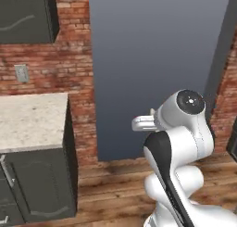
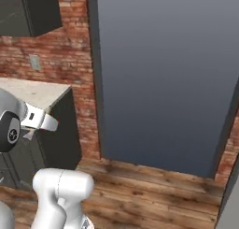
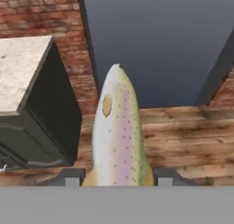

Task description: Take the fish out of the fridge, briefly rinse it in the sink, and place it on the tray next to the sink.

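In the hand view the fish (image 3: 119,136) rises between the two dark fingertips, head pointing away from the hand. It is pale with a pinkish stripe, small dark spots and a greenish-yellow edge. My gripper (image 3: 119,177) is shut on its lower body, one fingertip (image 3: 73,176) on each side. The fish hangs in the air above the wooden floor (image 3: 183,136), facing a flat blue-grey wall panel (image 3: 155,40). The arm (image 1: 180,142) is folded up close to the base. The fridge, the sink and the tray are out of view.
A speckled pale counter (image 1: 32,119) on dark cabinets (image 1: 41,189) stands to the left, also seen as the counter (image 2: 32,92). Red brick wall (image 1: 74,59) flanks the blue-grey panel (image 1: 157,68). A dark upper cabinet (image 1: 25,15) hangs at top left. Wooden floor (image 2: 154,190) lies ahead.
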You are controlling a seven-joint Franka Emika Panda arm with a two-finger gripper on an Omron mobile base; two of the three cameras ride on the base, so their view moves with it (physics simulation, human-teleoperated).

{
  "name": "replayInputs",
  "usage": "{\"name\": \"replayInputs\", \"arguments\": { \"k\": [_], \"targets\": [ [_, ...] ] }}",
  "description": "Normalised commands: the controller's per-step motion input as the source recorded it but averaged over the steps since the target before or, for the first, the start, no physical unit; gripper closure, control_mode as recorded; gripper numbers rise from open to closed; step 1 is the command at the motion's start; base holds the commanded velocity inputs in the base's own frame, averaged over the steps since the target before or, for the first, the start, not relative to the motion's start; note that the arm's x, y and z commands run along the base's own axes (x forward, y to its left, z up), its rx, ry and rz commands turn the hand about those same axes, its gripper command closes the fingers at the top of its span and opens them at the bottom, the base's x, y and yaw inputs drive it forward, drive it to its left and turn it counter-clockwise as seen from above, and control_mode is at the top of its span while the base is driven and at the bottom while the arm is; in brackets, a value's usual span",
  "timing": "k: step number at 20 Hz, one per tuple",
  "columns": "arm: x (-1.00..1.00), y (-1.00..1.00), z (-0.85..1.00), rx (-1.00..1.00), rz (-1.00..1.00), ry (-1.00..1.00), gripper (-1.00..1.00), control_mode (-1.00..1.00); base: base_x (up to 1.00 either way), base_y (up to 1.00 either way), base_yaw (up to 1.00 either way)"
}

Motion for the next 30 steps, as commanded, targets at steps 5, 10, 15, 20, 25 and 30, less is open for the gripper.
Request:
{"name": "replayInputs", "arguments": {
  "k": [5, 10, 15, 20, 25, 30],
  "targets": [
    [0.00, 0.00, 0.00, 0.00, 0.00, 0.00, 1.00, 1.00, 0.00, 0.00, 1.00],
    [0.00, 0.00, 0.00, 0.00, 0.00, 0.00, 1.00, 1.00, 0.00, 0.00, 1.00],
    [0.00, 0.00, 0.00, 0.00, 0.00, 0.00, 1.00, 1.00, 0.00, 0.02, 0.98],
    [0.00, 0.00, 0.00, 0.00, 0.00, 0.00, 1.00, 1.00, 0.00, 0.05, 0.96],
    [0.00, 0.00, 0.00, 0.00, 0.00, 0.00, 1.00, 1.00, 0.00, 0.01, 0.97],
    [0.00, 0.00, 0.00, 0.00, 0.00, 0.00, 1.00, 1.00, 0.22, 0.00, 0.89]
  ]
}}
